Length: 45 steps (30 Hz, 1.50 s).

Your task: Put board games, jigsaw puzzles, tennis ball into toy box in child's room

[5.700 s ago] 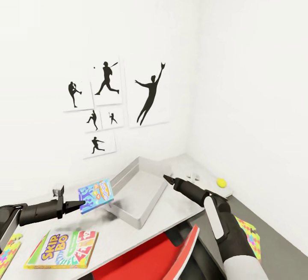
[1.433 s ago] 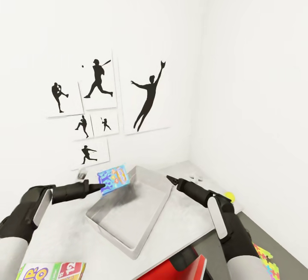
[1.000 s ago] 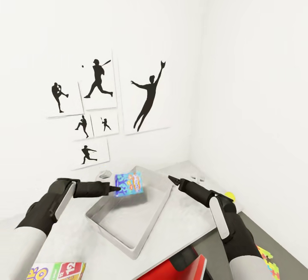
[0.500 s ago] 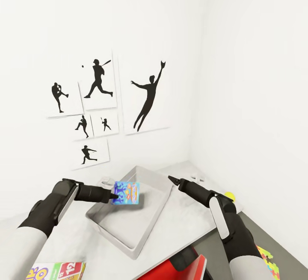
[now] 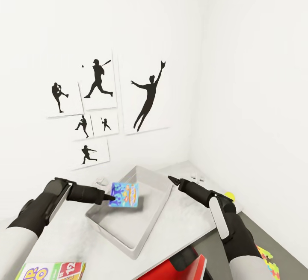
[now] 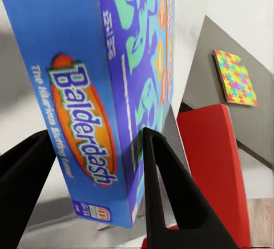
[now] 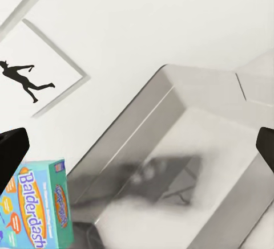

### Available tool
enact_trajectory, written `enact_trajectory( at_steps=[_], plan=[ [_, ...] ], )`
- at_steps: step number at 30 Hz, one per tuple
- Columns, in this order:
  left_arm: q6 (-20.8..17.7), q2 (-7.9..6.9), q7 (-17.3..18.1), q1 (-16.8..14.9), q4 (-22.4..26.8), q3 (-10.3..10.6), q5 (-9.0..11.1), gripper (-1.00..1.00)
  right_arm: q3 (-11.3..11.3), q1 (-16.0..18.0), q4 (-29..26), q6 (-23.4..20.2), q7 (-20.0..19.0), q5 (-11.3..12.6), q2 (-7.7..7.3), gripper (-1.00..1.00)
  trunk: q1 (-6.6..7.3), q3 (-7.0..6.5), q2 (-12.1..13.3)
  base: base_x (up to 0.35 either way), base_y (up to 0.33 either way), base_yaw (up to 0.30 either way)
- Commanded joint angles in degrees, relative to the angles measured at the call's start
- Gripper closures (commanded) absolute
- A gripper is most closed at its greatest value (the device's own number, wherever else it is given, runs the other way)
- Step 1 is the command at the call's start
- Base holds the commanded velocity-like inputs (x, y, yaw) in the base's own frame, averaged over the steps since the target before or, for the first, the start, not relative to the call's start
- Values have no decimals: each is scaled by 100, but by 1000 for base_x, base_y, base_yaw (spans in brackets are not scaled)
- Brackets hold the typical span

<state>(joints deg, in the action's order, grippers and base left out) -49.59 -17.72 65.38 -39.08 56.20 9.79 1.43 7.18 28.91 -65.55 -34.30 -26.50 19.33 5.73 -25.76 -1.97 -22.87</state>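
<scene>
My left gripper (image 5: 112, 197) is shut on the blue board game (image 5: 124, 194), printed "Balderdash", and holds it tilted on edge just above the open grey toy box (image 5: 128, 228) on the table (image 5: 184, 216). In the left wrist view the blue board game (image 6: 97, 89) sits between both fingers of the left gripper (image 6: 94, 146). My right gripper (image 5: 171, 179) hovers open over the box's right rim with nothing in it. The SKIP-BO game (image 5: 51, 271) lies at the table's near left. A tennis ball (image 5: 230, 195) rests at the far right, and a jigsaw puzzle (image 5: 265, 256) lies on the lower dark section.
A red chair (image 5: 184, 267) stands against the table's front edge below the box. White walls meet in a corner behind the table, with black baseball silhouette pictures (image 5: 98, 109) on the left wall. The right wrist view looks into the toy box (image 7: 188, 163), with the blue game (image 7: 37, 212) beside it.
The left gripper has carried the blue board game rightward from the box's left rim to over its inside and lowered it a little. The right arm has stayed still.
</scene>
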Motion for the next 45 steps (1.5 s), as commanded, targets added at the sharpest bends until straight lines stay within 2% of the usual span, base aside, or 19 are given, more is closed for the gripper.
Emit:
enact_trajectory(
  at_steps=[1,4,9,13,16,23,26,30,34,39,45],
  plan=[
    [-50,-7,23,-3,3,50,-24,100,20,2,-2,-45,-14,27,7,-100,-2,3,-5,0,0,0],
    [-57,-11,46,-3,-1,121,-116,100,20,2,-2,-47,-14,27,7,-100,-2,3,-5,0,0,0],
    [-50,-5,53,-3,4,193,-149,100,21,3,-2,-48,-14,27,7,-100,-2,3,-5,0,0,0],
    [-75,-9,57,-3,5,512,-166,100,22,3,-2,-50,-14,27,7,-100,-2,3,-5,0,0,0],
    [-89,-11,67,-3,5,615,-166,100,24,4,-2,-50,-14,27,7,-100,-2,3,-5,0,0,0],
    [-95,-9,252,-3,6,667,-182,100,28,6,-2,-50,-14,27,7,-100,-2,3,-5,0,0,0],
    [-95,-1,321,-3,5,665,-330,100,29,5,-2,-50,-14,27,7,-100,-2,3,-5,0,0,0],
    [-95,13,361,-3,5,665,-693,100,29,3,-2,-50,-14,27,7,-100,-2,3,-5,0,0,0],
    [-95,26,375,-3,5,665,-940,100,29,1,-2,-50,-14,27,7,-100,-2,3,-5,0,0,0],
    [-104,36,384,-3,6,659,-1052,100,25,3,-2,-49,-14,27,7,-100,-2,3,-5,0,0,0],
    [-148,41,383,-3,8,720,-1079,100,27,4,-2,-47,-14,27,7,-100,-2,3,-5,0,0,0]
  ],
)
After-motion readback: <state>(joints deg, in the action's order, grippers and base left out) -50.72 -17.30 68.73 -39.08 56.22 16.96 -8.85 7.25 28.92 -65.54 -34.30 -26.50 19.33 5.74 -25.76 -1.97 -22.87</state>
